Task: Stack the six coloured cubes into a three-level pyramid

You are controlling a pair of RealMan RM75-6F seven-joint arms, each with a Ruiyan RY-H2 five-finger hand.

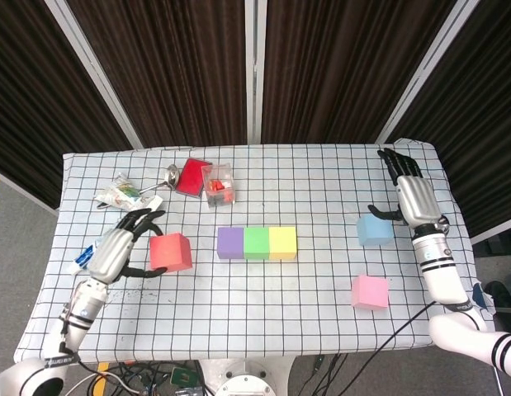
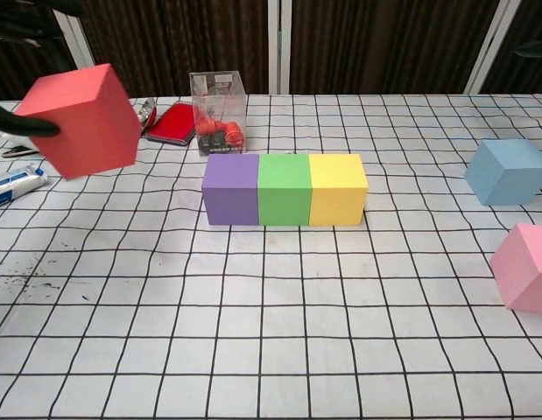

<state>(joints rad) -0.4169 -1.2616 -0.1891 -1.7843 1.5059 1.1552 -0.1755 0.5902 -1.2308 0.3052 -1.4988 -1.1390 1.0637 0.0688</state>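
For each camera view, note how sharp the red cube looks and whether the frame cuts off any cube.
Head view: the red cube, held by the left hand, looks crisp, and every cube sits fully in frame. Chest view: the red cube looms large, its edges slightly soft, while the pink cube is clipped by the right edge.

A red cube [image 2: 78, 120] hangs lifted clear of the table, tilted, left of the row. A purple cube [image 2: 230, 188], a green cube [image 2: 284, 188] and a yellow cube [image 2: 337, 188] sit touching in one straight row at the table's middle. Well apart to the right lie a blue cube [image 2: 508, 171] and, nearer, a pink cube [image 2: 524, 267], both turned askew.
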